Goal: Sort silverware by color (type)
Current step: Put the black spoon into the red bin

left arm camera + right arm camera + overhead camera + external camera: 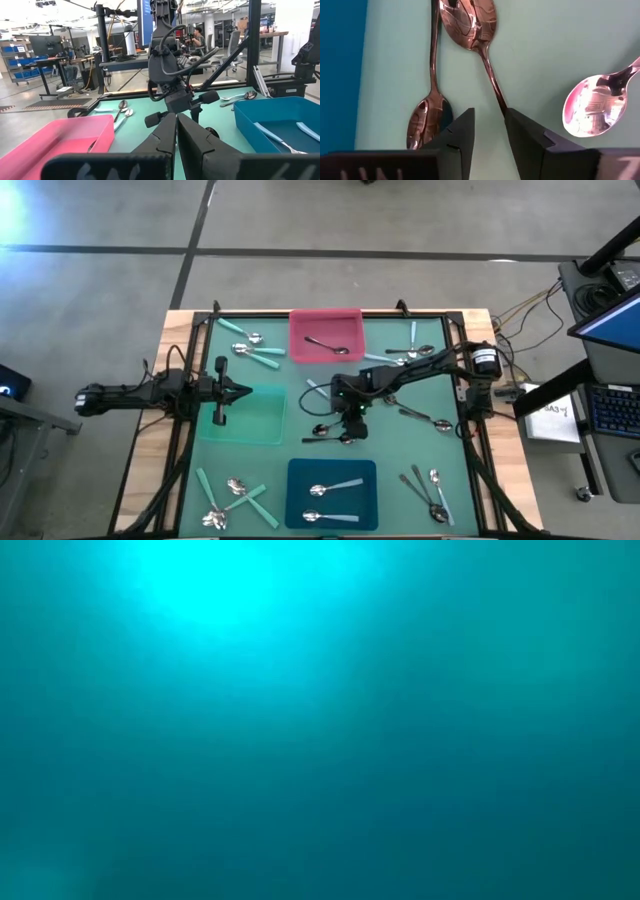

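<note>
My right gripper [350, 428] [490, 131] points down at the mat's middle, open, over dark metal spoons [328, 430]. In its wrist view one dark spoon [470, 22] lies with its handle running to a fingertip; a second [427, 117] lies beside it and a third bowl [592, 107] is off to the side. My left gripper [243, 390] [176, 137] hovers shut and empty over the green tray [245, 420]. The pink tray [327, 330] holds one dark spoon, and the blue tray [332, 492] holds two pale-blue spoons. The low view shows only a teal blur. My right gripper comes from above, pointing down, near the free end of the dark spoon's handle [499, 102]. That end runs under one fingertip [520, 130] instead of into the gap, and I cannot tell whether it touches. The spoon lies flat on the mat.
Mint-handled spoons lie far-left [252, 347] and near-left [235, 500]. Pale-blue ones lie at the far right [405, 352]. Dark ones lie at the near right [430, 495] and the mid-right [425, 418]. A black frame rims the mat. A person sits in the room beyond [199, 35].
</note>
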Controlling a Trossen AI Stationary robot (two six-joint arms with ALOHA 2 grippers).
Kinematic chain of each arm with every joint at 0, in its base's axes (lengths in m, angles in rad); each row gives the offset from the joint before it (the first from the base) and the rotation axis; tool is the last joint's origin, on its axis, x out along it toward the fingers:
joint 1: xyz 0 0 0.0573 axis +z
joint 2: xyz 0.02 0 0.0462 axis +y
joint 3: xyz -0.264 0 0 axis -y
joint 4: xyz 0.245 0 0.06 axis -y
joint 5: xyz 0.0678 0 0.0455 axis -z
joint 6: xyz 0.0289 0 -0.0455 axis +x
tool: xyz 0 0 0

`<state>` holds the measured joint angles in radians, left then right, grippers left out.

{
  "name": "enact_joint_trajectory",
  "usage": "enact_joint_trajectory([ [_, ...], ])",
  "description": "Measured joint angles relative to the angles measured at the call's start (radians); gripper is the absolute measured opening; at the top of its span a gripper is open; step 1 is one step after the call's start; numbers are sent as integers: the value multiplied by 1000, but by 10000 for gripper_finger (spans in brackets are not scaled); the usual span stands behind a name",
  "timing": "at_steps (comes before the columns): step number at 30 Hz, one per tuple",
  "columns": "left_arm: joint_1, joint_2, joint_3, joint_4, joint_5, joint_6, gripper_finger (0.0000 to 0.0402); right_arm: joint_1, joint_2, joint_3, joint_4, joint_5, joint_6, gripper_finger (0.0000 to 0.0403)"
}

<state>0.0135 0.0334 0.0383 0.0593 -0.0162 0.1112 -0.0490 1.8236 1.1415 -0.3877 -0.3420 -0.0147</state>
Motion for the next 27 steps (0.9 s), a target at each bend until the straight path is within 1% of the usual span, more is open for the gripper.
enact_joint_trajectory([
  [5, 0, 0, 0, 0, 0, 0, 0, 13, -7, 35, -60, 11, -5, 83],
  [9, 0, 0, 0, 0, 0, 0, 0, 33, -13, 56, -54, 16, -40, 80],
  [11, 0, 0, 0, 0, 0, 0, 0, 44, -10, 58, -59, 51, -63, 83],
  [15, 0, 0, 0, 0, 0, 0, 0, 62, -9, 52, -59, 159, -112, 92],
  [18, 0, 0, 0, 0, 0, 0, 0, 64, -9, 48, -58, 213, -119, 97],
  [27, 0, 0, 0, 0, 0, 0, 0, 77, -9, 46, -56, 204, -152, 91],
])
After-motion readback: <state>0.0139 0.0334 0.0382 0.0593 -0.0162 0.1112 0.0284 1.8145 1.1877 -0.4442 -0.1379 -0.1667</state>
